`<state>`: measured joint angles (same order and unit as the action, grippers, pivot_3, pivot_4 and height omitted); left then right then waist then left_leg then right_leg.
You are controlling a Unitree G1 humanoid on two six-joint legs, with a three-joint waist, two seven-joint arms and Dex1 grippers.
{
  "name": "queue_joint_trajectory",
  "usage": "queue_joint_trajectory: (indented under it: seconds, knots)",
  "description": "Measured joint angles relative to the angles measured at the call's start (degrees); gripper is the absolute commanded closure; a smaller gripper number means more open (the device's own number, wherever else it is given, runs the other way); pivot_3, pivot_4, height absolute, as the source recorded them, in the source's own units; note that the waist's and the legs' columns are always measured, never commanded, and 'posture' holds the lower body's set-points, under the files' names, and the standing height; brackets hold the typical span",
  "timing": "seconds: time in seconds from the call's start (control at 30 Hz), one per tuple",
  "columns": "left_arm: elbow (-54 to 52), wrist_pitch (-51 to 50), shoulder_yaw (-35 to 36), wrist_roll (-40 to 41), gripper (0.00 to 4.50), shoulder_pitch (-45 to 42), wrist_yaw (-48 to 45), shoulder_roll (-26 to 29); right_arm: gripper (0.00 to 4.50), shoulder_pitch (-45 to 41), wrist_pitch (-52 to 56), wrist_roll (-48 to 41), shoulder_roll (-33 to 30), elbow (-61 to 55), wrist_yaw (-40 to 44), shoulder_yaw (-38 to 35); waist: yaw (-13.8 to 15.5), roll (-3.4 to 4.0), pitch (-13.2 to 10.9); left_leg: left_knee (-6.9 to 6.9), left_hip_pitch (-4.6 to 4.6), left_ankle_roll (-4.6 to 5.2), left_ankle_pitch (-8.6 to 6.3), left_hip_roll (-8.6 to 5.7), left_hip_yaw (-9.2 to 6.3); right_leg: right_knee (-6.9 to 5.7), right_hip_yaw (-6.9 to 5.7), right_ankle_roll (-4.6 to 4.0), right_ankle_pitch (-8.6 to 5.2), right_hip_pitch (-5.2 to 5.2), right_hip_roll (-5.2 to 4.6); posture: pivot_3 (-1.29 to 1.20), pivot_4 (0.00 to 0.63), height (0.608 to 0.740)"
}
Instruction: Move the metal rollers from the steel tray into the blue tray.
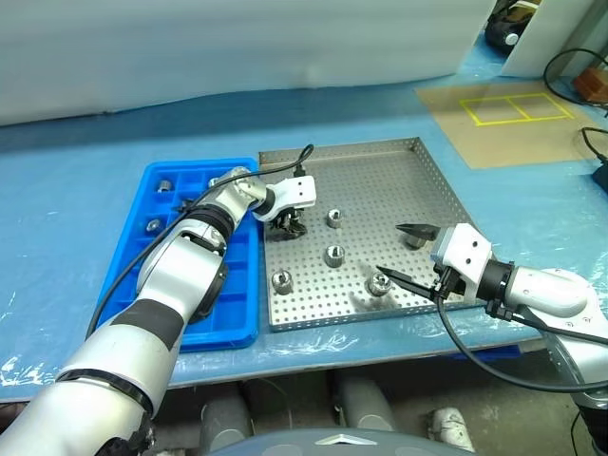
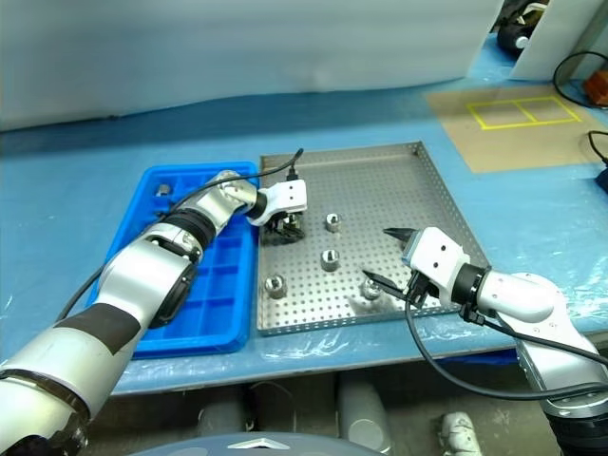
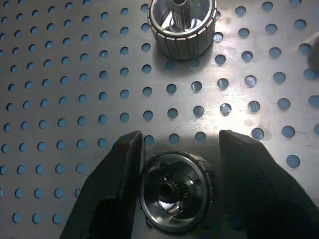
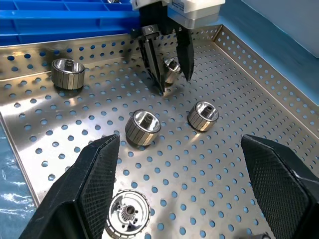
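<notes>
Head cams look down-fwd over steel tray (image 1: 418,180) and blue tray (image 1: 180,190). L wrist cam v. close to tray floor; R wrist cam low, across it.

The bench (image 1: 76,199) wore a light blue cover. On it lay the steel tray (image 1: 432,180) beneath both claws, and the blue tray (image 1: 133,242) touching it, beside the left claw (image 1: 288,226).

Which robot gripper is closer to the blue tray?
Left. The left gripper is down in the steel tray right beside the blue tray, straddling a metal roller. The right gripper hovers open at the steel tray's right side.
</notes>
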<state>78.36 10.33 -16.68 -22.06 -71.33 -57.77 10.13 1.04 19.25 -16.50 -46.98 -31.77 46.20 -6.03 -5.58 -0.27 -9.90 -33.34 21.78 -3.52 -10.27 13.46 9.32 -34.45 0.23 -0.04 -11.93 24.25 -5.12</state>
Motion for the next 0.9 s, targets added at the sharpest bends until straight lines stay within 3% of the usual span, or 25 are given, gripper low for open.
queue_joint_trajectory:
  seconds: [0.07,0.17,0.33,0.47,0.7,0.8,0.87,0.9]
  knots:
    - [-0.02,-0.34,0.06,0.00,1.80,-0.04,-0.12,0.17,0.52,-0.44,-0.04,0.06,0.00,0.05,-0.04,0.01,-0.08,-0.01,0.00,0.00,0.01,0.00,0.00,0.00,-0.02,0.02,-0.01,0.01,0.00,0.02,0.00,-0.62,0.150,0.740]
    - [-0.03,-0.36,0.23,0.03,2.32,-0.10,-1.95,0.48,0.52,-0.87,-0.08,0.24,0.13,0.48,-0.07,0.08,-0.20,-0.01,0.00,0.01,0.08,0.01,0.00,0.00,-0.03,0.04,-0.01,0.03,0.01,0.05,0.00,-0.60,0.150,0.740]
    - [-0.13,-1.37,0.93,0.09,2.32,-0.49,-3.36,2.27,0.52,-2.48,-0.60,0.78,0.72,1.67,-0.07,0.88,-0.94,0.00,0.01,0.07,0.19,0.14,-0.08,0.04,-0.06,-0.01,-0.09,-0.21,0.23,0.12,0.02,-0.59,0.150,0.740]
    - [-0.26,-1.33,1.21,0.17,3.26,-1.35,-7.00,3.41,0.52,-3.86,-1.20,1.07,1.48,2.44,-0.03,2.18,-1.43,0.03,0.03,0.30,0.26,0.38,-0.17,0.06,-0.05,0.19,-0.11,-0.15,0.17,0.13,0.02,-0.57,0.150,0.740]
    - [-0.25,-0.89,1.29,0.44,3.26,-1.80,-12.12,4.48,0.52,-5.08,-2.09,2.06,2.26,4.10,0.25,3.49,-1.59,0.04,0.03,0.57,0.32,0.62,-0.16,0.10,0.10,0.67,-0.08,-0.17,0.19,0.13,0.02,-0.56,0.150,0.740]
    - [-0.25,-0.50,1.33,0.58,3.82,-2.08,-13.92,4.93,0.52,-5.45,-2.43,2.31,2.47,4.45,0.27,3.53,-1.57,0.04,0.03,0.58,0.29,0.61,-0.15,0.14,0.11,0.65,-0.08,-0.17,0.19,0.12,0.02,-0.55,0.150,0.740]
    - [-0.25,-0.23,1.61,0.83,4.44,-2.22,-14.47,5.19,0.52,-5.71,-2.65,2.44,2.78,4.63,0.27,3.59,-1.51,0.04,0.03,0.57,0.29,0.60,-0.15,0.13,0.11,0.64,-0.06,-0.19,0.20,0.11,0.01,-0.55,0.150,0.740]
    - [-0.24,-0.23,1.91,0.98,4.44,-2.32,-14.47,5.30,0.52,-5.78,-2.76,2.55,2.82,4.78,0.27,3.93,-1.47,0.04,0.03,0.55,0.29,0.60,-0.15,0.13,0.11,0.63,-0.06,-0.20,0.21,0.09,0.00,-0.55,0.150,0.740]
